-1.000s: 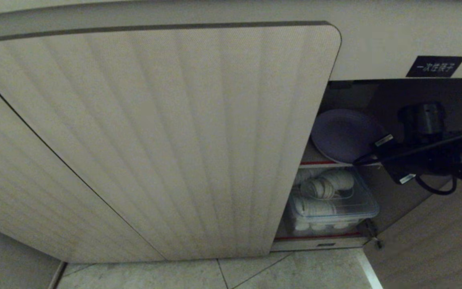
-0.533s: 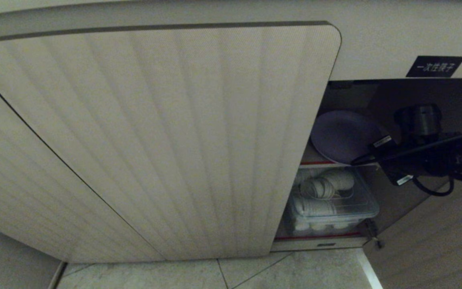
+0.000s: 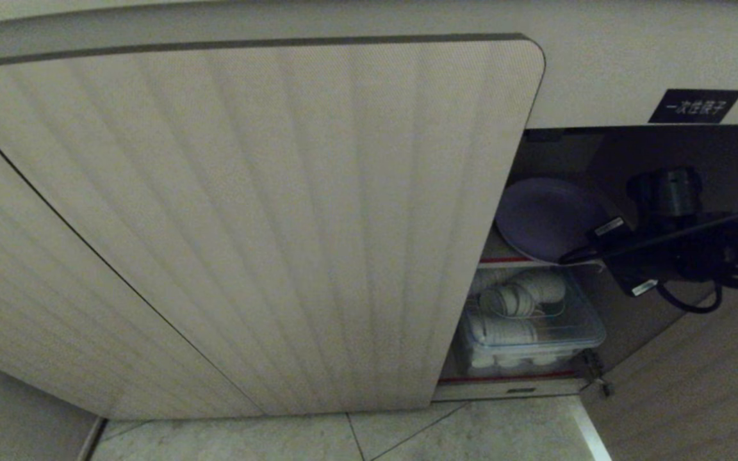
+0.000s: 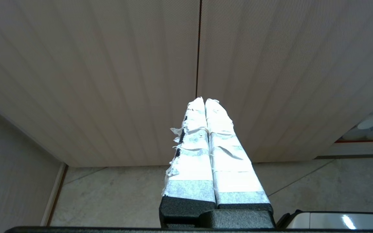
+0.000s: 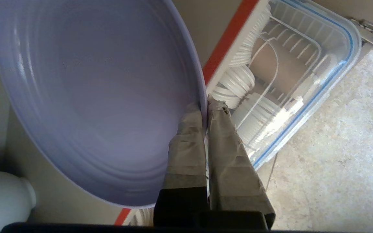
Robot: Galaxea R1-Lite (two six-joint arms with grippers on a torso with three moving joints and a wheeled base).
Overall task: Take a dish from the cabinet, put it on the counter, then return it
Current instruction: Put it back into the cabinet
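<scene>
The lavender dish (image 3: 545, 214) lies on the upper red-edged shelf (image 3: 510, 260) of the beige ribbed cabinet (image 3: 247, 224), inside the open right bay. My right gripper (image 3: 571, 259) reaches in from the right and is shut on the dish's near rim. The right wrist view shows the rim of the dish (image 5: 92, 97) pinched between the taped fingers of the right gripper (image 5: 206, 105). My left gripper (image 4: 205, 101) is shut on nothing, parked low in front of the closed ribbed doors. The counter is out of view.
A clear lidded box of white dishes (image 3: 529, 320) sits on the lower shelf, under the dish. A black label (image 3: 694, 105) is above the opening. The open cabinet door (image 3: 696, 384) stands at the right. A white rounded object (image 5: 2, 194) sits beside the dish. Tiled floor (image 3: 407, 438) lies below.
</scene>
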